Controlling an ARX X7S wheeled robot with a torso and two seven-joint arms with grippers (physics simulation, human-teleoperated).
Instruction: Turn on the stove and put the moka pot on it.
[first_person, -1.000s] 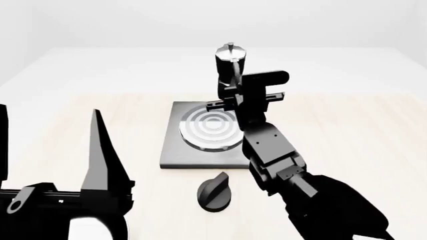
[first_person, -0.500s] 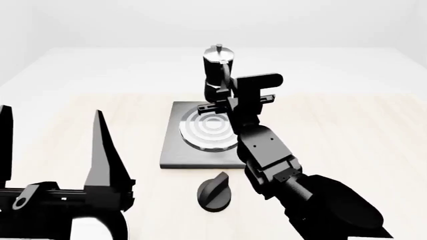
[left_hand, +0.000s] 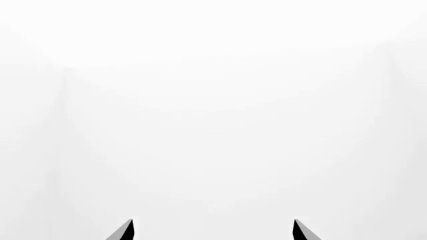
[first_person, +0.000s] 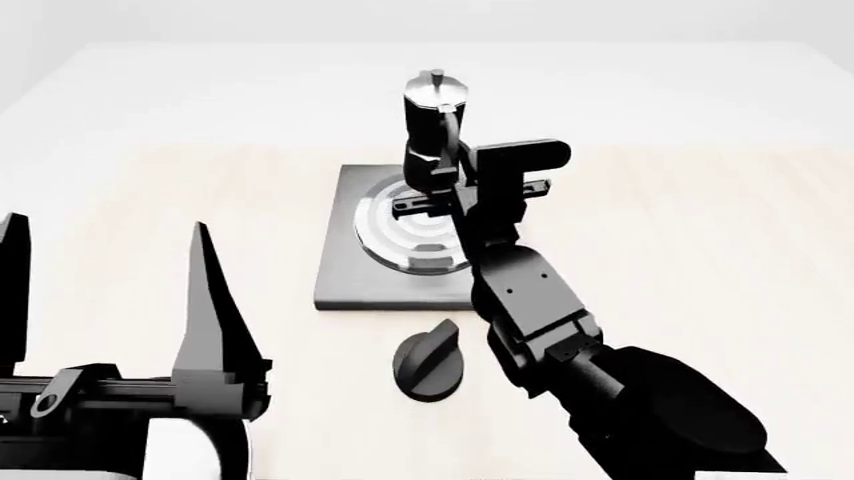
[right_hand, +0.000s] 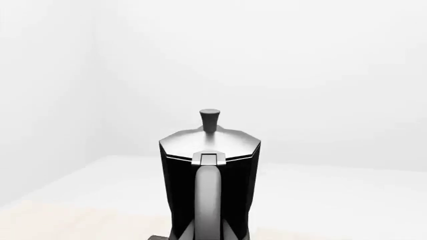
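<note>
The moka pot (first_person: 430, 128), black with a silver top and knobbed lid, hangs upright over the back part of the stove (first_person: 350, 272), a dark square plate with burner rings. My right gripper (first_person: 447, 182) is shut on the pot's side handle. In the right wrist view the moka pot (right_hand: 210, 165) fills the middle, and my right gripper (right_hand: 208, 234) has a fingertip on each side of the handle. The round black knob (first_person: 430, 362) lies in front of the plate. My left gripper (first_person: 107, 295) stands open at the near left, holding nothing; the left wrist view shows that left gripper (left_hand: 212, 232) against blank white.
The light wooden table (first_person: 694, 250) stretches to both sides of the stove. My right forearm (first_person: 541, 310) crosses the plate's right front corner, next to the knob. A white wall lies behind the table.
My right gripper has carried the moka pot leftwards and lower, from behind the stove's right side to over the burner rings. The head view has tilted down a little. The left gripper stayed put.
</note>
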